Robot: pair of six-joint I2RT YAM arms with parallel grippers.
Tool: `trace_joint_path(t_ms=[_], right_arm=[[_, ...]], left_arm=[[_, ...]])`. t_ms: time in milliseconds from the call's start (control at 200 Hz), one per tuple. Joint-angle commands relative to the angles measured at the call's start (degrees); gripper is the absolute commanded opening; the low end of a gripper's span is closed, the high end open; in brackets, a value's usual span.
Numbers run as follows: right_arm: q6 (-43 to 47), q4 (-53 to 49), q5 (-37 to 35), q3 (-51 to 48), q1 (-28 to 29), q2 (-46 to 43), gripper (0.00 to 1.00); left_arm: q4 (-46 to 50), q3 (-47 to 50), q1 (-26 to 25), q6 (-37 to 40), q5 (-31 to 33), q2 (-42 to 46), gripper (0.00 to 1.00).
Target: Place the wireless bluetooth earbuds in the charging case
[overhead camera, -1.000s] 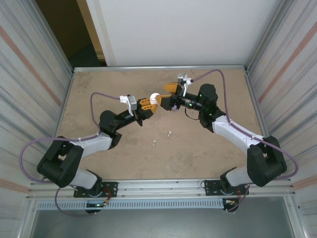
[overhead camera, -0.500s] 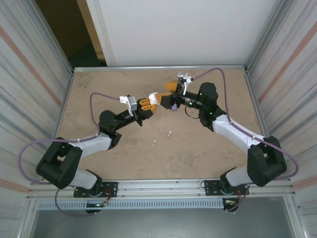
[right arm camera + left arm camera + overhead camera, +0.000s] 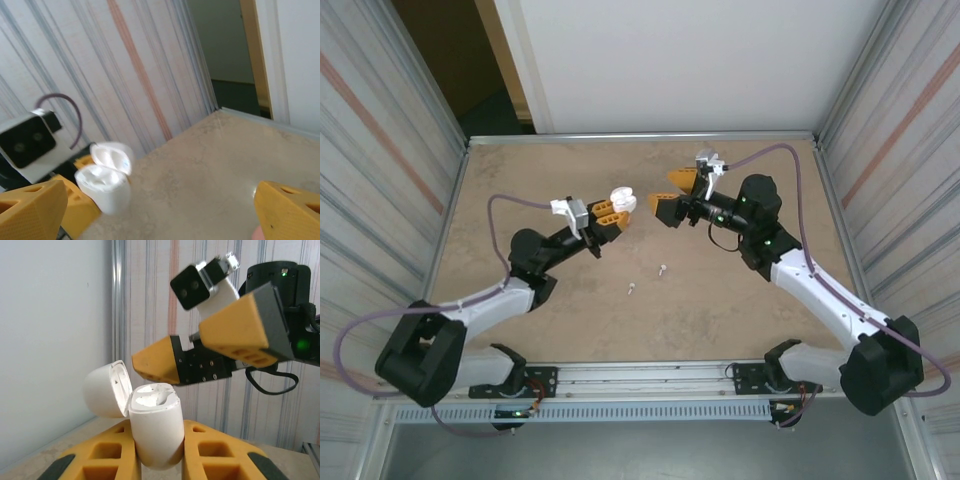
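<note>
Compared with one second before, the right gripper (image 3: 672, 193) had drawn back from the charging case (image 3: 155, 432), so a clear gap now stood between them. The left gripper (image 3: 612, 212) had also shifted a little away from its partner, carrying the case with it.

The left gripper was clamped on the lower half of the white case, one yellow finger (image 3: 112, 457) on each side, pressing on the shell. The case stood nearly upright between the pads and its lid (image 3: 102, 390) was hinged open, leaning back to the side away from the right gripper. The inside of the case looked white; I could not tell whether anything sat in it.

The right gripper faced the case from the opposite side, near it but not touching. Its jaws stood wide apart and nothing was between them. In the left wrist view its two yellow fingers (image 3: 155, 360) were above and behind the open case. In the right wrist view the case was close to the finger at the lower left corner of the picture.

Two small white earbuds (image 3: 663, 268) lay on the table (image 3: 570, 170), below both grippers and toward the arm bases, well apart from the case. They lay near each other without touching, the second earbud (image 3: 632, 290) a little closer to the bases.
</note>
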State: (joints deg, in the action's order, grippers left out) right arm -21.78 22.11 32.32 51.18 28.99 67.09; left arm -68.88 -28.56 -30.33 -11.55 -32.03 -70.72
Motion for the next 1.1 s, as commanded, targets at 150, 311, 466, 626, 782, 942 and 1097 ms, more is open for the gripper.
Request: trace_joint_path(t_ms=[150,311,466,626,782,942,1097], right_arm=[[2.2,-13.6,-6.1,-0.1,2.4,-5.2,0.93],[4.5,-19.4,-8.7,-0.8,4.6,-6.7,0.92],[5.4,-22.2,-10.0,-2.4,6.0,-7.9,0.92],[5.2,-24.8,-11.2,-3.8,7.7,-7.7,0.92],[5.9,-28.6,-11.0,-3.9,9.3,-6.3,0.92],[7.1,-32.1,-10.5,-3.8,10.5,-4.2,0.91],[5.8,-34.3,-9.0,-3.3,11.3,-0.4,0.84]], left_arm=[[7.5,3.9,0.7,7.0,5.0,12.4,0.00],[10.7,5.2,0.7,8.7,6.9,17.8,0.00],[10.7,6.3,0.7,9.2,8.1,20.3,0.00],[10.6,6.0,0.7,9.0,7.0,20.5,0.00],[10.3,5.6,0.7,8.7,6.2,20.1,0.00],[10.3,5.5,0.7,8.7,6.1,19.7,0.00],[10.1,5.2,0.6,8.5,5.8,19.0,0.00]])
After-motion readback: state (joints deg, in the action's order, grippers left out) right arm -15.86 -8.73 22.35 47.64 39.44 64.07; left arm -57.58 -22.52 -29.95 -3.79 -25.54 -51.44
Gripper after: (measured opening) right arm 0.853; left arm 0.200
